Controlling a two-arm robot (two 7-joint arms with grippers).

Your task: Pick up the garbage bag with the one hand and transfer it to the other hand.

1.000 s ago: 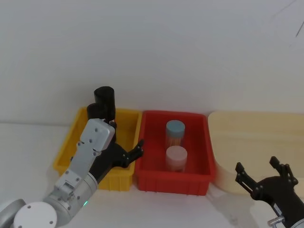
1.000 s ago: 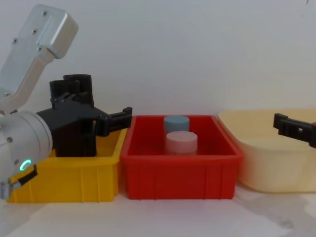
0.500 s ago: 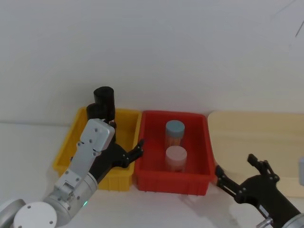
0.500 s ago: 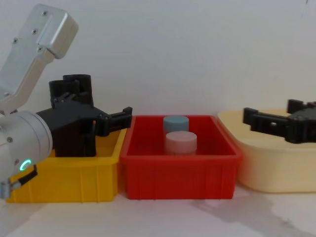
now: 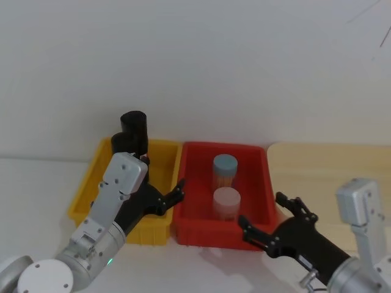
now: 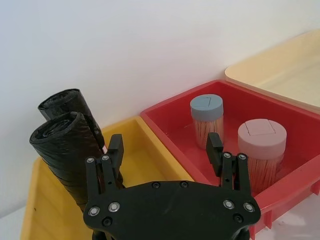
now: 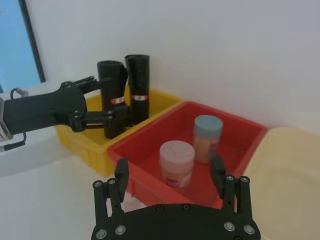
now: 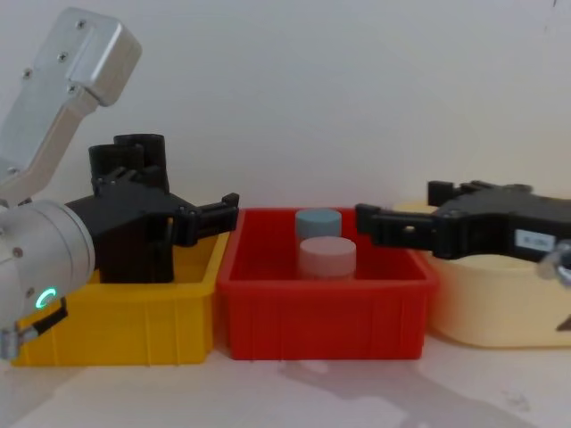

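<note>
Two black garbage bag rolls stand upright in the far end of the yellow bin: a back roll and a front roll. In the right wrist view both rolls carry a small red-and-white band, so I cannot tell which is the task's one. My left gripper hangs open over the yellow bin, one finger beside the front roll, nothing held. My right gripper is open and empty at the red bin's near right corner.
The red bin in the middle holds a blue-lidded jar and a pink-lidded jar. A beige tub sits to the right. A white wall runs close behind the bins. Bare table lies in front.
My right gripper has swung left from the beige tub to the red bin's near right corner, staying open. The left arm and both rolls have not moved.
</note>
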